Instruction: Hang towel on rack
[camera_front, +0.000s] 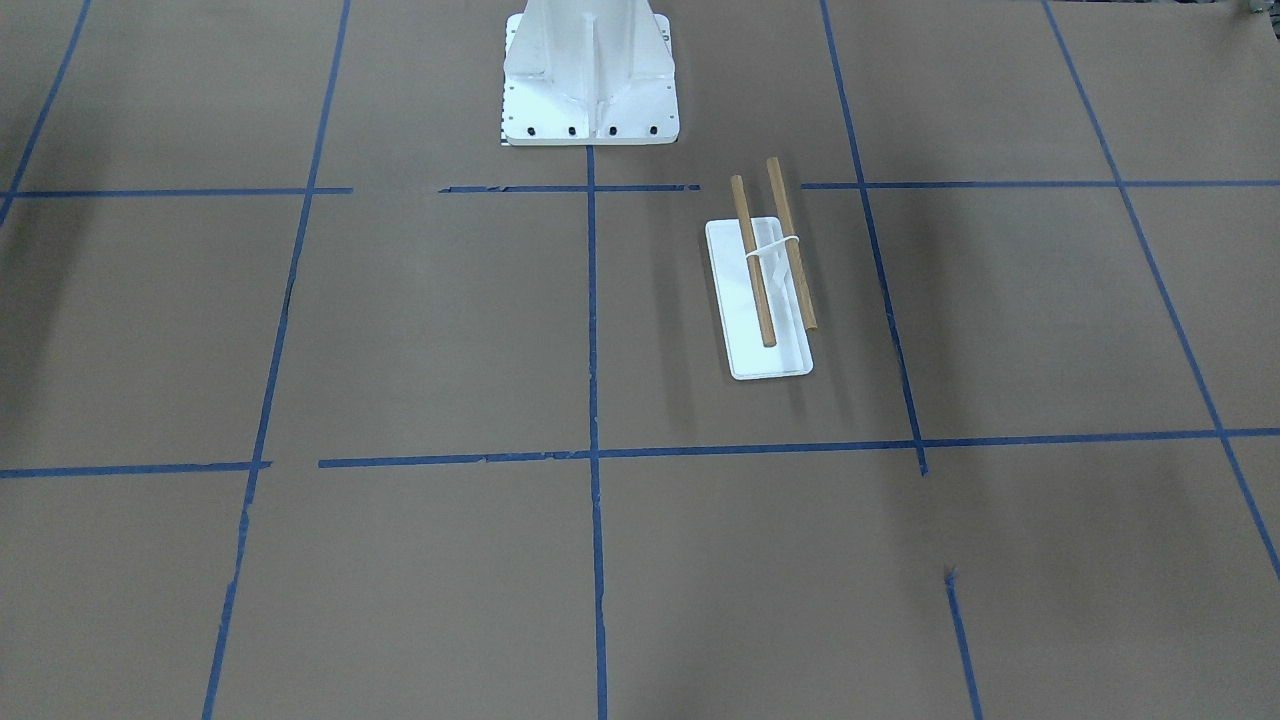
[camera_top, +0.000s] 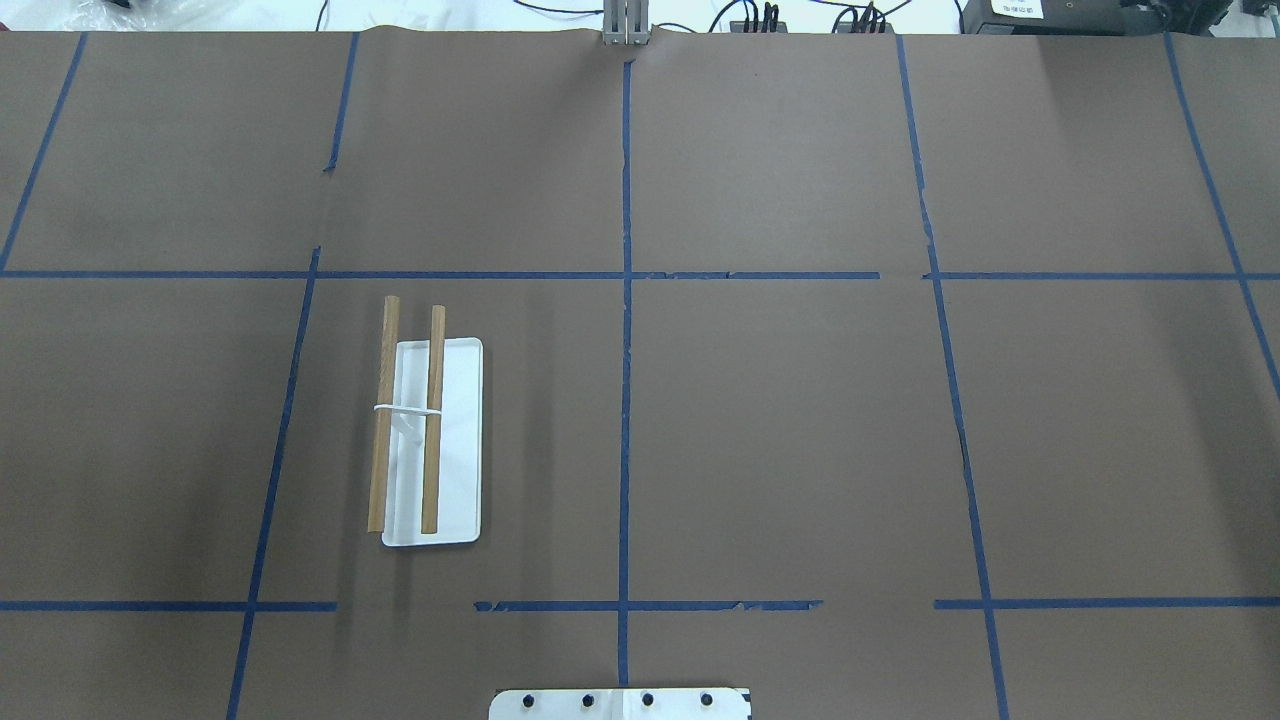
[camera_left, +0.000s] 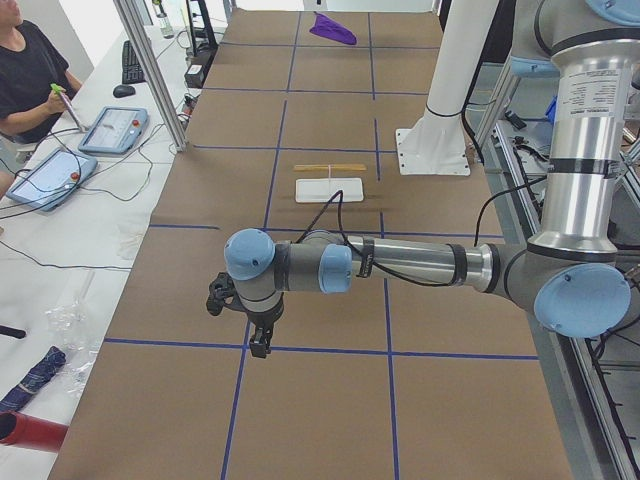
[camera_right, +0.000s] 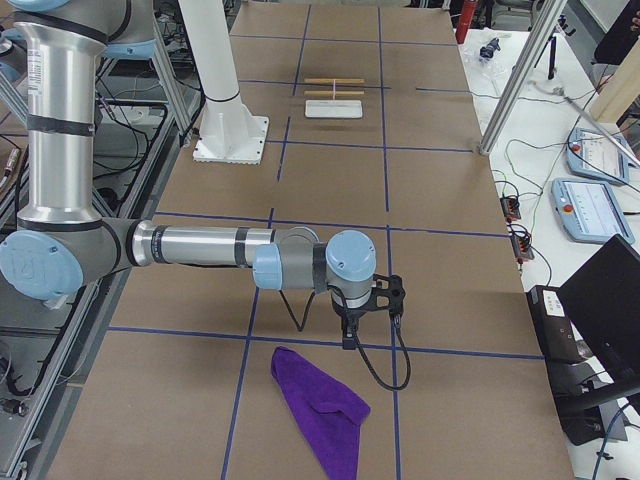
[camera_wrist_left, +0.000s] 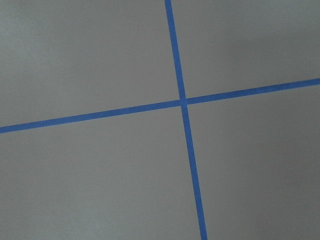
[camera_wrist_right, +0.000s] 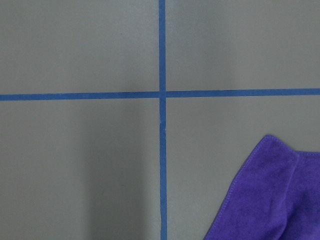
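The purple towel (camera_right: 320, 412) lies crumpled on the brown table at the robot's right end; a corner shows in the right wrist view (camera_wrist_right: 270, 195) and it is small and far in the exterior left view (camera_left: 333, 30). The rack (camera_top: 410, 420), two wooden dowels over a white tray base, stands on the robot's left half (camera_front: 770, 265). My right gripper (camera_right: 348, 338) points down over the table just beside the towel, apart from it. My left gripper (camera_left: 258, 345) points down over bare table, far from the rack. Neither shows its fingers clearly; I cannot tell if they are open or shut.
The white robot pedestal (camera_front: 588, 80) stands at the table's middle near edge (camera_top: 620, 703). Blue tape lines (camera_wrist_left: 182, 102) cross the brown paper. An operator (camera_left: 25, 70) with tablets (camera_left: 110, 128) sits beside the table. Aluminium posts (camera_right: 520, 75) stand along that side.
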